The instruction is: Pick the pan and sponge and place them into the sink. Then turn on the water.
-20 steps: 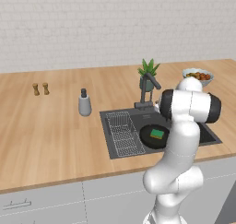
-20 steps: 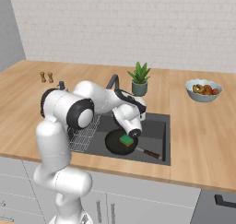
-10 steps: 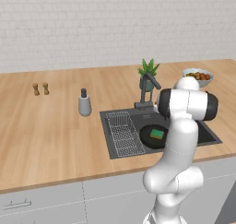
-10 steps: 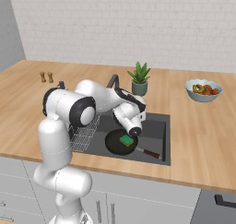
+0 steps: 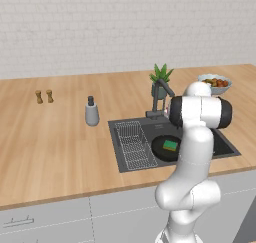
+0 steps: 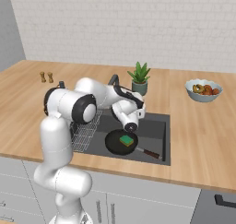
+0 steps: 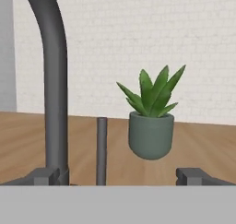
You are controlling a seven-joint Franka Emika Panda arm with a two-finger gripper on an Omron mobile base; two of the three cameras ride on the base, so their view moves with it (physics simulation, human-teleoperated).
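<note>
Two task things already lie in the sink (image 6: 156,126), sunk into the wooden worktop (image 6: 198,126): the pan (image 6: 117,144) sits near the front, handle pointing right, and the sponge (image 6: 126,139) rests inside it. Behind the basin rises the faucet (image 7: 53,71), with a potted plant (image 7: 151,121) beyond. My jaws stand wide apart, holding nothing, aimed at the faucet's base.

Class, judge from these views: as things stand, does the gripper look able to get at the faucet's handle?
Probably yes. In the hand view the gripper faces the faucet, jaws wide, and its upright handle stands between them with nothing in front.
</note>
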